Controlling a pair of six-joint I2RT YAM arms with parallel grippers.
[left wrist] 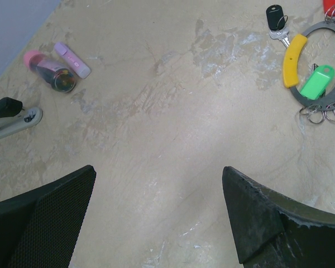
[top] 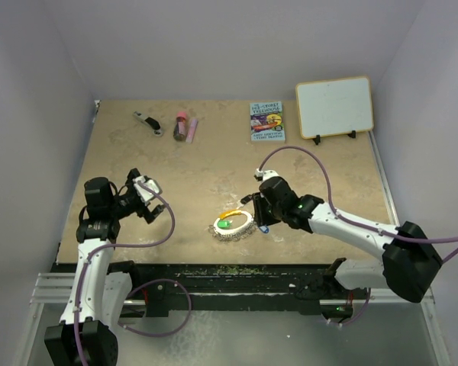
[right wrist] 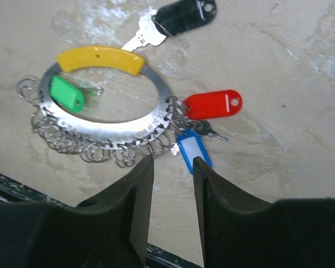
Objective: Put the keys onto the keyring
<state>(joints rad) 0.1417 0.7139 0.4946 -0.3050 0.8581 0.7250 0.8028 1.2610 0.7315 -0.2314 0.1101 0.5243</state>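
The keyring lies flat near the table's front middle. In the right wrist view it is a silvery ring with a yellow stretch and many small loops on its rim. A green key lies inside it. A red key and a blue key sit at its right rim. A black key lies just beyond it. My right gripper hovers just in front of the blue key, jaws apart and empty. My left gripper is wide open and empty, well left of the ring.
A black-and-silver tool, a pink-capped bottle and a pink tube lie at the back left. A book and a small whiteboard stand at the back right. The table's front edge is close in front of the ring.
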